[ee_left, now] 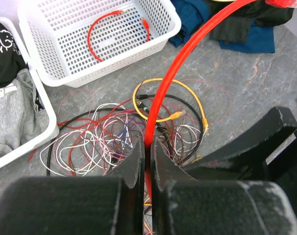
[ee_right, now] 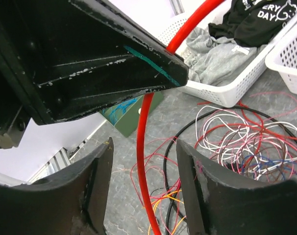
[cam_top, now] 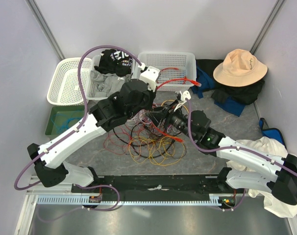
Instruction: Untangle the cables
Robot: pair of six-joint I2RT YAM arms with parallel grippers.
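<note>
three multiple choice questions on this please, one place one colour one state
1. Where does the thin red cable lie? A in the white basket; B on the beige hat; C in the green tray
2. What colour is the cable in the left end effector? A yellow; B white; C red
3. How is the right end effector at the thick red cable? A shut on it; B open around it; C far off it
1 A: it curls on the basket floor. 2 C: shut fingers pinch a thick red cable. 3 B: fingers apart either side of it.
</note>
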